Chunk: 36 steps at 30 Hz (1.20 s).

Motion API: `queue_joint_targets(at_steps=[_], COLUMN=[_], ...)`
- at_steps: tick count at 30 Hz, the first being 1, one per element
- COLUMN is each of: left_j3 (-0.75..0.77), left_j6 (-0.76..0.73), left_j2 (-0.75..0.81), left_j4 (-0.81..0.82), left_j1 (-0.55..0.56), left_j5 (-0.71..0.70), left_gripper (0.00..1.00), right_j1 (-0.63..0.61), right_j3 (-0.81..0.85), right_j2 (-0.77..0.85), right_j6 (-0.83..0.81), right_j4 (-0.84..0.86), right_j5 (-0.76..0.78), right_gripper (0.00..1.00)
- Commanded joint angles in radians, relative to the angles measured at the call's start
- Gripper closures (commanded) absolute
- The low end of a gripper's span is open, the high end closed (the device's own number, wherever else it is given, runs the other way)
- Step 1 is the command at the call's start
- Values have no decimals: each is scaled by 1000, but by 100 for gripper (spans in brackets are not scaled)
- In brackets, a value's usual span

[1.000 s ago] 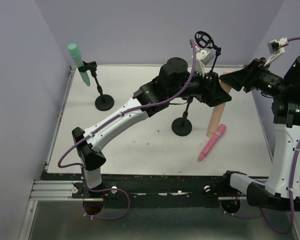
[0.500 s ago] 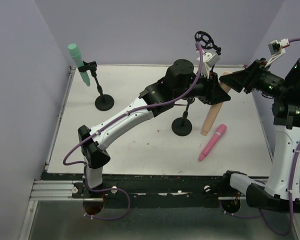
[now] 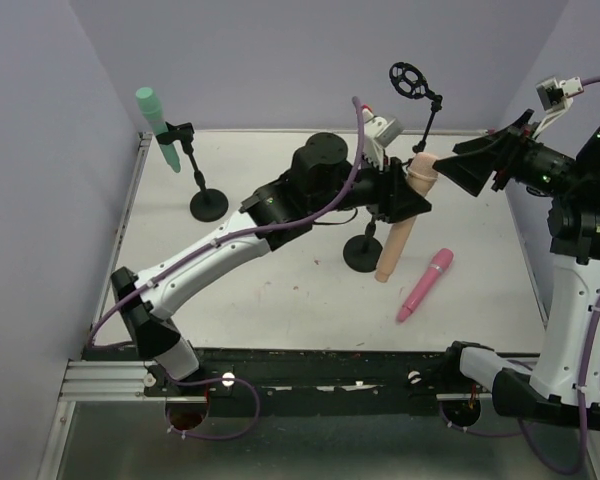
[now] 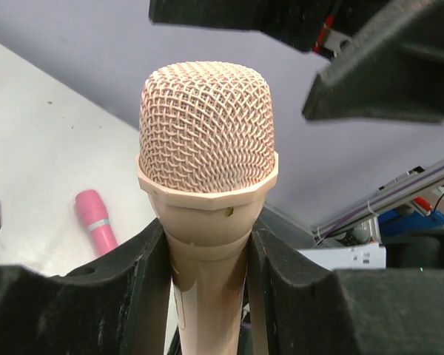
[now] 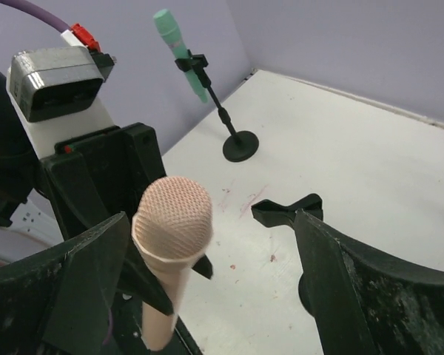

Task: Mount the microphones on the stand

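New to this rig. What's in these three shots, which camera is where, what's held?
Two robot arms are bolted at the near edge of the table, each ending in a two-finger gripper. The wide picture looks down from above and behind; the other two come from wrist cameras. The left gripper is clamped on a peach microphone below its head. The right gripper stands open close to that head, not gripping it. On the table: a pink microphone lying flat, a stand holding a mint green microphone, a second stand with its round holder empty.
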State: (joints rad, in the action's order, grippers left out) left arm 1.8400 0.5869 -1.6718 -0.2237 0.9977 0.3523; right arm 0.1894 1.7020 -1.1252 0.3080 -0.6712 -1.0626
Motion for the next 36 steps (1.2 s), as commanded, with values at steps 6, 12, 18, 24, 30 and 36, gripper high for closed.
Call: queue_joint_targets(at_steps=[6, 12, 18, 24, 30, 36], left_j3=[-367, -735, -1008, -1225, -1252, -1262], left_j6=[-179, -333, -582, -656, -659, -664], left_j2=[469, 808, 1087, 1241, 1270, 1282], left_j4=[57, 164, 99, 208, 214, 218], left_j1=[-74, -182, -222, -229, -241, -245], left_j5=[-53, 69, 7, -38, -47, -56], left_gripper=[96, 97, 98, 98, 99, 99], right_j1=[-1, 1, -10, -126, -154, -176], right_j3=[-27, -293, -511, -669, -636, -457], right_j2=[-31, -91, -182, -239, -336, -533], right_j6=[-297, -1135, -1530, -1552, -1372, -1735], right_j4=[-46, -376, -375, -124, 98, -280], right_j5=[-157, -307, -240, -229, -329, -405], right_gripper=[0, 0, 0, 5, 11, 16])
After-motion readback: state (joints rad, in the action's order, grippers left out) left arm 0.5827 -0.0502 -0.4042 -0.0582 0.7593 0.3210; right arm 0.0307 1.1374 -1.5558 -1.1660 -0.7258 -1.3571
